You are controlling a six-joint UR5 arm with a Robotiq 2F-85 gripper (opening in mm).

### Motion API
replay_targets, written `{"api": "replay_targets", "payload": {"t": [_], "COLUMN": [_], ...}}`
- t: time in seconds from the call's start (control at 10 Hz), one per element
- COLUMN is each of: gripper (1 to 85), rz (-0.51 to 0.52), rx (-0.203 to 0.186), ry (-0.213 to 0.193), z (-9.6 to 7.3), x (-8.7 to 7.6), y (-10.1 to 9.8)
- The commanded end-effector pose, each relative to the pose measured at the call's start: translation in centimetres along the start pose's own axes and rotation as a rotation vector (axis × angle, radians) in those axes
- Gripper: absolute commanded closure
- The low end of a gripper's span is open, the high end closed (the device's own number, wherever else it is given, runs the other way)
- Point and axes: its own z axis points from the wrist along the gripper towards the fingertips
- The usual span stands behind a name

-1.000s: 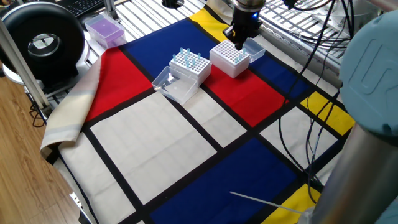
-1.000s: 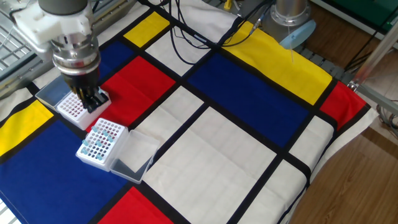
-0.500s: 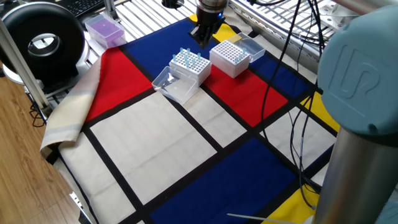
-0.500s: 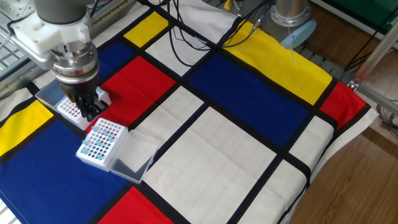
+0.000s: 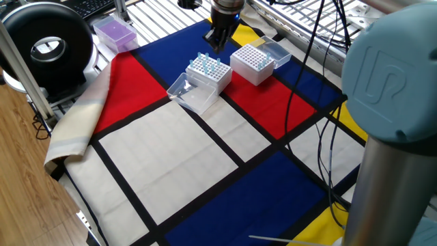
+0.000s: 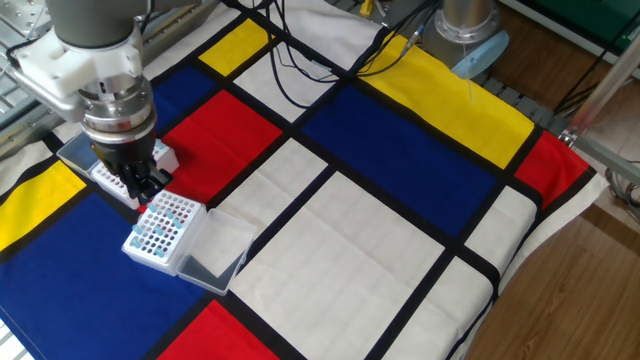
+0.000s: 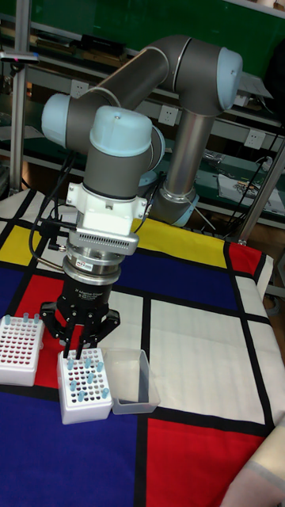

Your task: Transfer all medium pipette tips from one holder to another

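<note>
- pale-blue medium pipette tips (image 7: 81, 374) stand scattered in the nearer white tip rack (image 7: 85, 394), so it is only part filled; its clear hinged lid (image 7: 131, 383) lies open beside it on the colour-block cloth (image 7: 190, 333) over the counter.
- the gripper (image 7: 81, 347) now hangs just above that rack's back edge. a second ago it was over the second white rack (image 7: 19, 351), so it has swung across from one rack to the other.
- judged from that, one drop-off is done and the next pick is about to start.
- the fingertips are hidden against the rack; i cannot tell whether they are spread or pressed together, and no tip shows between them.
- the second rack, just beside the first, shows a few blue tips along its far row, the rest bare holes. plenty remains to move.
</note>
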Motion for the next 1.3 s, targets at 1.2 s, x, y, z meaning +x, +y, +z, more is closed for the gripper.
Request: {"api": "replay_targets", "payload": {"t": [1.2], "gripper": [69.7], "rz": [0.098], "rx": [0.018], "ry": [-0.013], "z": [0.6], "x": [-0.2], "y": [-1.2]}}
